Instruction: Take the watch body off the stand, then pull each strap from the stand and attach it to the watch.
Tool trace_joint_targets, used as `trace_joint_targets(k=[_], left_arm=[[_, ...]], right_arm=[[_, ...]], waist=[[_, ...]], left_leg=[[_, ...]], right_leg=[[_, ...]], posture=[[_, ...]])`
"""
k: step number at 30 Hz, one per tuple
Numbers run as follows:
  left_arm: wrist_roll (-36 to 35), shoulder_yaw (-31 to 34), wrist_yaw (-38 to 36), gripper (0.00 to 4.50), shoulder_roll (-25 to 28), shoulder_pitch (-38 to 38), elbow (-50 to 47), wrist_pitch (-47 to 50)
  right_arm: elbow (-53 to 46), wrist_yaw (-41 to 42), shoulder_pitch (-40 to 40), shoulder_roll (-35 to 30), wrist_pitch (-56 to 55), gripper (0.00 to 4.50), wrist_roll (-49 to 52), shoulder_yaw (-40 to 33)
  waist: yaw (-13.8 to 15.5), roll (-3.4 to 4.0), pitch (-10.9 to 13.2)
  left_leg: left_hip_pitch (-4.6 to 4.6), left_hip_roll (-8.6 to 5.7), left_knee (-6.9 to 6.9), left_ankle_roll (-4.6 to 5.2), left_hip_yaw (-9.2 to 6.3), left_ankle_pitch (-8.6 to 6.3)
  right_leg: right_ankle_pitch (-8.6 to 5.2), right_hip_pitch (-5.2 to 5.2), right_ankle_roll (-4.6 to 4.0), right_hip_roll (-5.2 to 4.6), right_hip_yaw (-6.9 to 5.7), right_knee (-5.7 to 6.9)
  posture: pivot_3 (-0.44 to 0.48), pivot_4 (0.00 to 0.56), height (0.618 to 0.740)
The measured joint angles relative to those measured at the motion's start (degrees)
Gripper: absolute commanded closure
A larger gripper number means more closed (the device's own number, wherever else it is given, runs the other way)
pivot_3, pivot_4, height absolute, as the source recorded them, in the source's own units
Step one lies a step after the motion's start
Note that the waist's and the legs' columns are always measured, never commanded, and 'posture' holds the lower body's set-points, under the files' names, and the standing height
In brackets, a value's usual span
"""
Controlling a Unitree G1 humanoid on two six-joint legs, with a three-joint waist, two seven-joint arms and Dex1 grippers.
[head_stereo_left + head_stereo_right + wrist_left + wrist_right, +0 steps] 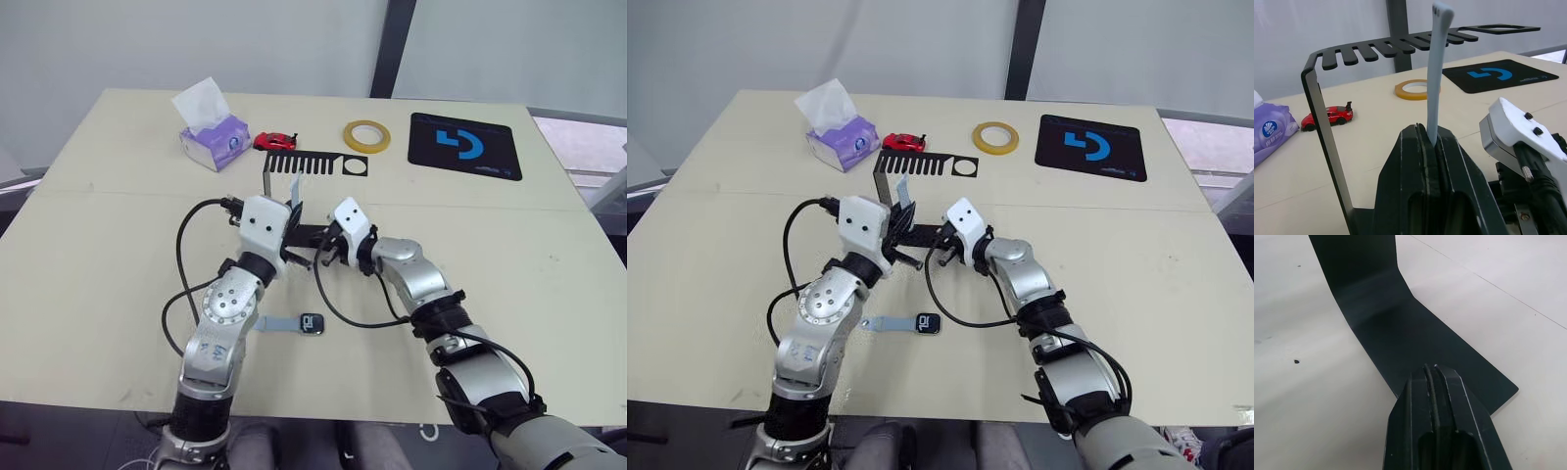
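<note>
While the pale desk (108,245) carries several bystanders at its far side, namely a black mouse pad (464,146), a tissue pack (214,140), a yellow tape ring (366,136) and a red toy car (275,140), the work sits at mid-desk. The stand (313,164) is upright there, its comb-slotted top bar bare in the head views, its flat foot toward the robot. The right claw (1434,377) rests on that foot with its fingers pressed together; whether it pinches the metal edge or merely presses down cannot be told. The left claw (1427,139) is clamped on the second strap (1437,63), which rises straight from between the fingers and stands just beside the top bar in the left wrist view; whether its tip is hooked in a slot is not clear. The watch body (312,324) lies on the near desk between the two arms, with the first strap (277,324) seemingly joined to its left side. By judgement, the task is past halfway, with one strap left to fit. Risks: should the strap be caught in the comb, a pull may tip or drag the stand if the right claw slips off the foot; the limp band may twist in the grip and meet the watch slot misaligned; the unheld watch may slide when pushed.
</note>
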Motion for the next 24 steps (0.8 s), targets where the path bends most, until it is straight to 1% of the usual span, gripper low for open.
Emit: trace_joint_targets(k=[1,3,5,8,10,12,14,15,18,20,22,23,24], left_arm=[[-1.6,0.2,-1.6,4.46,1.0,0.8,-1.7,1.0],[-9.5,3.5,-8.4,4.46,4.8,2.2,-6.6,6.6],[-16.2,6.2,-13.2,4.46,8.2,2.3,-9.0,10.8],[-25.5,10.1,-19.2,4.46,13.3,1.7,-10.0,16.4],[-29.8,12.5,-21.7,4.46,15.8,1.4,-9.9,19.1],[-33.9,13.3,-25.3,4.46,19.3,1.0,-9.4,20.8],[-36.5,13.6,-28.9,4.46,22.6,0.5,-8.4,21.2],[-37.9,13.4,-31.2,4.46,24.3,0.0,-7.5,21.1],[-39.3,13.3,-36.4,4.46,27.8,-2.0,-3.5,20.0],[-39.7,12.0,-39.8,4.46,29.0,-3.9,-0.8,18.3],[-39.7,11.3,-42.3,4.5,30.0,-4.7,1.2,16.8],[-39.7,10.2,-44.3,4.5,29.9,-5.8,3.1,15.5],[-39.7,9.7,-45.7,4.5,29.9,-6.4,4.3,14.4]], right_arm=[[0.0,0.0,0.1,0.0,-0.1,4.5,0.0,-0.1],[-0.4,0.2,0.9,0.0,-1.8,4.5,0.1,-0.6],[-1.4,0.9,2.2,-0.3,-3.9,4.5,0.2,-0.9],[-5.2,2.3,5.5,-1.6,-5.7,4.5,0.7,-1.2],[-7.9,3.3,7.5,-2.8,-6.0,4.5,1.0,-1.3],[-13.4,4.8,10.1,-4.6,-5.6,4.5,1.9,-1.5],[-20.0,6.5,12.8,-6.9,-3.8,4.5,3.4,-2.2],[-25.3,7.6,15.2,-9.2,-2.0,4.5,4.9,-2.6],[-37.4,10.7,21.3,-15.0,3.4,4.5,9.3,-4.9],[-46.2,12.7,26.0,-19.7,8.1,4.5,13.9,-7.8],[-52.4,14.3,29.2,-23.2,12.3,3.84,18.4,-10.4],[-56.7,14.5,31.1,-24.8,15.9,3.52,22.7,-13.3],[-59.8,14.6,32.2,-25.6,18.6,3.1,26.3,-15.6]], waist=[[0.0,0.01,0.0],[0.0,0.03,0.0],[0.0,0.05,0.0],[0.0,0.11,0.1],[0.1,0.14,0.1],[0.1,0.15,0.1],[0.2,0.21,0.1],[0.4,0.21,0.1],[0.8,0.25,0.2],[1.2,0.31,0.2],[1.5,0.31,0.2],[1.6,0.35,0.2],[1.5,0.35,0.2]], left_leg=[[0.0,0.01,-0.02,-0.01,-0.01,0.0],[-0.03,0.0,-0.02,-0.02,-0.04,-0.01],[-0.1,0.0,-0.02,-0.03,-0.11,-0.01],[-0.21,0.0,-0.03,-0.06,-0.17,-0.03],[-0.26,0.0,-0.03,-0.07,-0.2,-0.05],[-0.32,0.0,-0.1,-0.07,-0.23,-0.06],[-0.32,-0.01,-0.2,-0.09,-0.24,-0.07],[-0.35,0.0,-0.28,-0.09,-0.28,-0.07],[-0.36,-0.01,-0.46,-0.12,-0.33,-0.08],[-0.34,-0.03,-0.61,-0.12,-0.32,-0.08],[-0.3,-0.01,-0.73,-0.12,-0.31,-0.07],[-0.31,-0.01,-0.78,-0.11,-0.29,-0.07],[-0.3,0.04,-0.79,-0.11,-0.3,-0.07]], right_leg=[[0.0,0.0,0.0,0.0,0.0,-0.01],[0.0,0.0,0.0,-0.02,-0.02,-0.05],[0.0,-0.02,-0.01,-0.02,-0.07,-0.11],[0.0,-0.06,-0.01,-0.03,-0.16,-0.15],[0.0,-0.07,-0.01,-0.05,-0.19,-0.23],[0.0,-0.08,0.0,-0.05,-0.24,-0.38],[0.0,-0.07,0.0,-0.06,-0.27,-0.51],[0.0,-0.07,0.0,-0.07,-0.32,-0.61],[-0.01,-0.06,-0.02,-0.09,-0.4,-0.73],[-0.01,-0.07,-0.02,-0.12,-0.4,-0.81],[-0.02,-0.06,-0.04,-0.1,-0.41,-0.9],[-0.03,-0.06,-0.05,-0.11,-0.41,-0.97],[-0.03,-0.05,-0.06,-0.08,-0.42,-0.97]], posture=[[0.0,0.15,0.738],[0.0,0.15,0.738],[0.0,0.15,0.738],[0.0,0.15,0.738],[0.0,0.15,0.738],[0.0,0.15,0.738],[0.0,0.15,0.738],[0.0,0.15,0.738],[0.0,0.15,0.738],[0.0,0.15,0.738],[0.0,0.15,0.738],[0.0,0.15,0.738],[0.0,0.15,0.738]])
